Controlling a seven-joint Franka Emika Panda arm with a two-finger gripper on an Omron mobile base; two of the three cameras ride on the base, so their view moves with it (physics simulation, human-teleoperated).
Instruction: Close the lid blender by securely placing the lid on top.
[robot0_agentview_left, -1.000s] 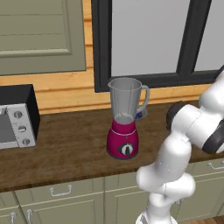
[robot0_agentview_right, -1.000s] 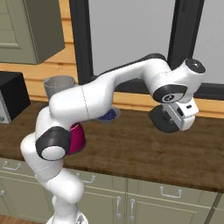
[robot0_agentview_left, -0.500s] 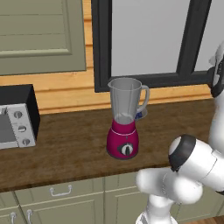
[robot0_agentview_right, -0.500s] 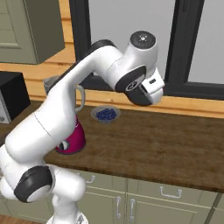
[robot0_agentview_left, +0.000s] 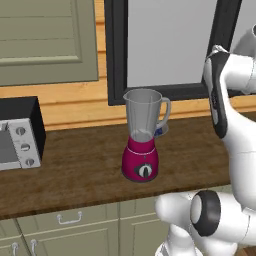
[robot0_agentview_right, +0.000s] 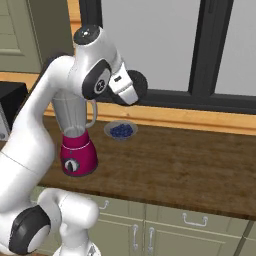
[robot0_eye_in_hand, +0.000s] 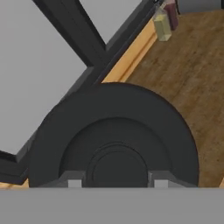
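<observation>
Got the lid (robot0_eye_in_hand: 114, 140) clamped in my fingers (robot0_eye_in_hand: 74, 182) up at 1 o'clock of the blender (robot0_agentview_right: 76, 135) on the worktop (robot0_agentview_right: 190, 165), so I'm mid-carry, and next I'd say centre it over the open jar and lower.

A dark wooden bench (robot0_agentview_left: 75, 175) runs across the kitchen, with pale grey-green cabinet doors (robot0_agentview_right: 180, 235) and small metal handles (robot0_agentview_left: 69, 218) below it. Behind it, light wooden planks (robot0_agentview_left: 75, 107) line the wall under a large window with a black frame (robot0_agentview_left: 114, 50) and flat grey panes. An upper cabinet (robot0_agentview_left: 47, 40) in the same grey-green hangs to the left. The light is even and soft.
</observation>
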